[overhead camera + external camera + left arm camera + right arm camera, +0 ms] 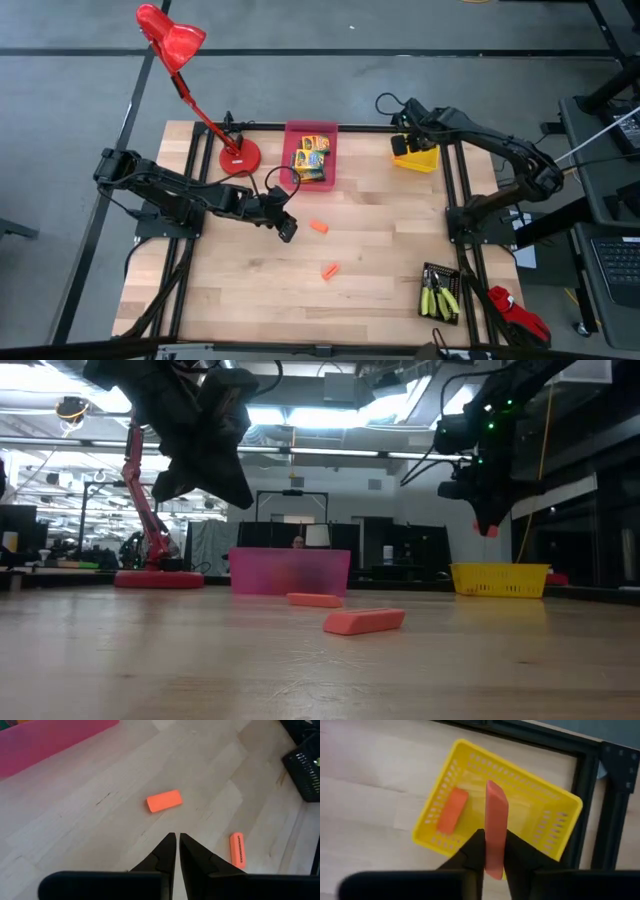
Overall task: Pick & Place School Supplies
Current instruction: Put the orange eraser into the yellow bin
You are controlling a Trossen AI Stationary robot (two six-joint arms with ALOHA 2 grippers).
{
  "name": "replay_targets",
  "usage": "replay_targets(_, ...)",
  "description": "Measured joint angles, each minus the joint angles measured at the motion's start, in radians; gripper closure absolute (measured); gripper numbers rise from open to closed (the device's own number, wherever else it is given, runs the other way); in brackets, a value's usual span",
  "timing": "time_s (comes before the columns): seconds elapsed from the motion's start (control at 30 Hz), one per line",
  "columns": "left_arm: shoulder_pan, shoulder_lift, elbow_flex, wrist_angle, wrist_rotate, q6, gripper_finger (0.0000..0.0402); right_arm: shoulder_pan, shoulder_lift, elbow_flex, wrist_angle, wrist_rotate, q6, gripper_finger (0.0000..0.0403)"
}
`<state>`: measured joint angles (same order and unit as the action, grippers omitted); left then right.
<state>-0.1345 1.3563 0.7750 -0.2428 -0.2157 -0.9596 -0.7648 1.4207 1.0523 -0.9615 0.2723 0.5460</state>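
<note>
Orange stub (495,827) is clamped in the right pincer (494,851), held roughly level directly above the yellow bin (560,822); a second stub (453,810) already lies in that bin. Judged next: release straight down. Left pincer (176,851), closed and empty, hangs over the surface (380,250) to the left of two loose stubs (318,226), nearest these.

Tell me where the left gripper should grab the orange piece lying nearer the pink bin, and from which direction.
Grip the orange piece across its short width at mid-length, coming straight down from above. It lies flat on the bare table, clear of the pink bin and the second orange piece, so both long sides look free. The left gripper hovers close by, fingers nearly shut; it probably needs to open first.
</note>
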Motion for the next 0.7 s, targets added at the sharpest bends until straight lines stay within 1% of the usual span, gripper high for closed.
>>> replay_targets(0.17,0.000,0.000,0.000,0.000,0.002,0.000,0.0382,-0.019,0.023,0.000,0.005,0.017,-0.006,0.0258)
replay_targets(0.23,0.000,0.000,0.000,0.000,0.008,0.001,0.0382,-0.027,0.027,0.000,0.002,0.024,-0.005,0.0229)
replay_targets(0.33,0.000,0.000,0.000,0.000,0.009,0.001,0.0382,-0.030,0.027,0.000,0.001,0.010,-0.001,0.0206)
replay_targets(0.37,0.000,0.000,0.000,-0.002,0.009,0.001,0.0382,-0.029,0.027,0.000,0.002,-0.019,0.011,0.0203)
replay_targets(0.43,0.000,0.000,0.000,-0.026,0.001,0.001,0.0382,-0.004,0.027,0.000,0.020,-0.126,0.015,0.0200)
replay_targets(0.5,0.000,0.000,0.000,-0.072,-0.021,-0.013,0.0382,0.061,0.027,0.000,0.034,-0.244,0.021,0.0199)
replay_targets(0.57,0.000,0.000,0.000,-0.121,-0.038,-0.023,0.0382,0.160,0.027,0.000,0.050,-0.337,0.037,0.0199)
replay_targets(0.63,0.000,0.000,0.000,-0.180,-0.053,-0.022,0.0382,0.286,0.027,0.000,0.061,-0.367,0.068,0.0198)
replay_targets(0.7,-0.006,0.000,-0.001,-0.241,-0.078,-0.009,0.0382,0.417,0.027,0.000,0.096,-0.360,0.109,0.0198)
